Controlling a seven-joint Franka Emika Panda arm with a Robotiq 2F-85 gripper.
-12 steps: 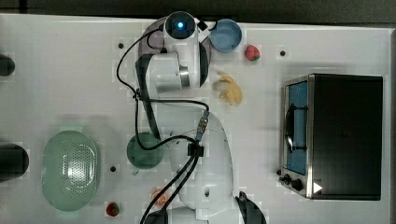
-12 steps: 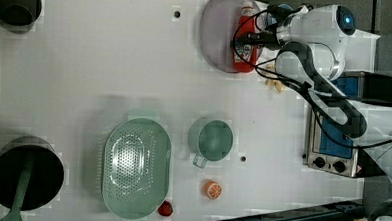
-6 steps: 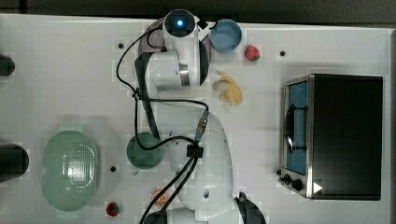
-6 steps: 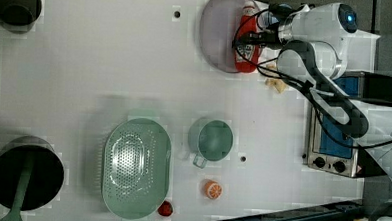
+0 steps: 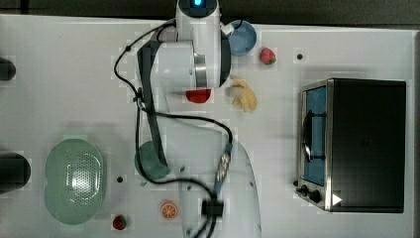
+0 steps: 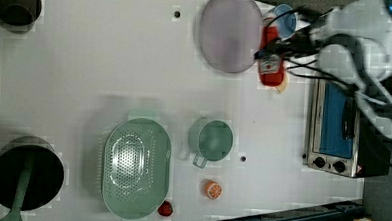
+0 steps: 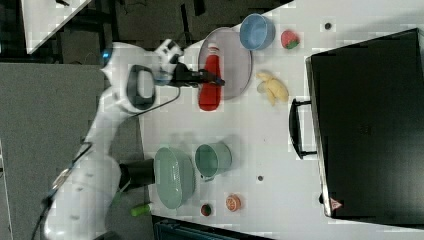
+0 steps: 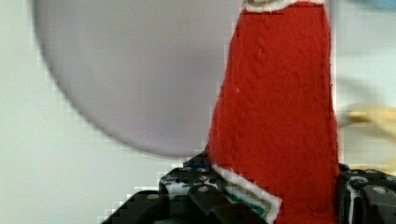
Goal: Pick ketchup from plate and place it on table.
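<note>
One relation is driving the next move — where the ketchup [image 8: 280,116] is sitting relative to the plate [image 8: 140,70] edge. I'm gripping the bottle low on its body, my gripper [image 8: 275,196] closed around it with a finger [image 8: 369,198] on either flank, so it's lying level between the fingers, long axis running crosswise to the down-pointing pincer.

In the left view the ketchup [image 6: 271,56] is hanging just off the plate [image 6: 230,32] rim on the left view's right, over bare table [image 6: 85,75]; the right view is showing the bottle [image 7: 210,80] overlapping the plate [image 7: 235,60] outline instead. I'm reading that as perspective, judging it lifted, not resting — I can't confirm clearance from any single angle.

Hard to make out:
- top view — my own arm is covering most of the bottle [image 5: 198,95], just a red sliver poking out
- gripper [image 7: 212,80] in the right view is merging with dark cabling
- cap is cut off in the wrist view

Set-down spot is likely the open table beside the plate, short of the banana [image 5: 243,95].
</note>
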